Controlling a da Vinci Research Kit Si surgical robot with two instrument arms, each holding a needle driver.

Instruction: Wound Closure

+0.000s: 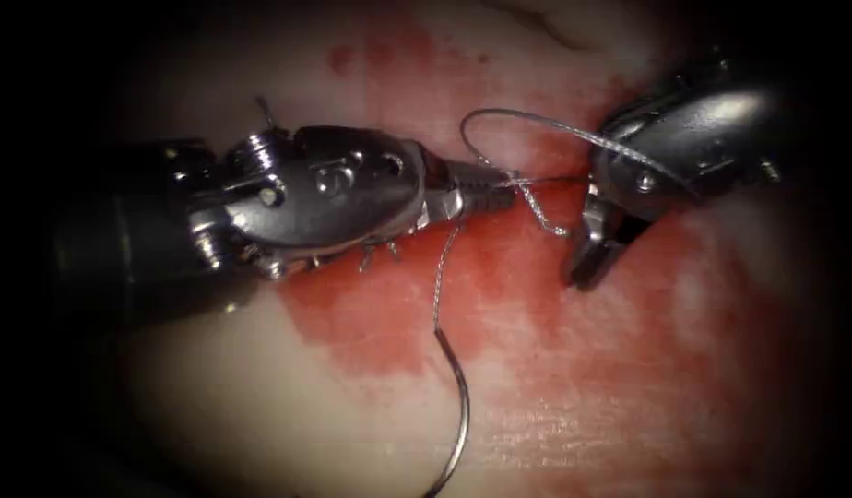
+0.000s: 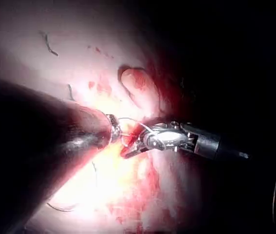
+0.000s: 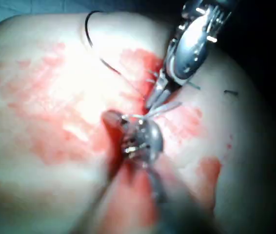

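The thin curved steel needle [image 1: 459, 420] lies loose on the pale tissue [image 1: 629, 387], not in it, held by neither tool. Its arc runs up to the twisted grey thread [image 1: 439, 286], which climbs to the left arm's steel tool [image 1: 489, 189]. That tool's jaws are clamped on the thread over the red fluid [image 1: 500, 277]. The thread loops across to the right arm's dark tool [image 1: 599, 249], whose jaws stand parted, holding nothing. The needle lies below the left tool, the nearer one.
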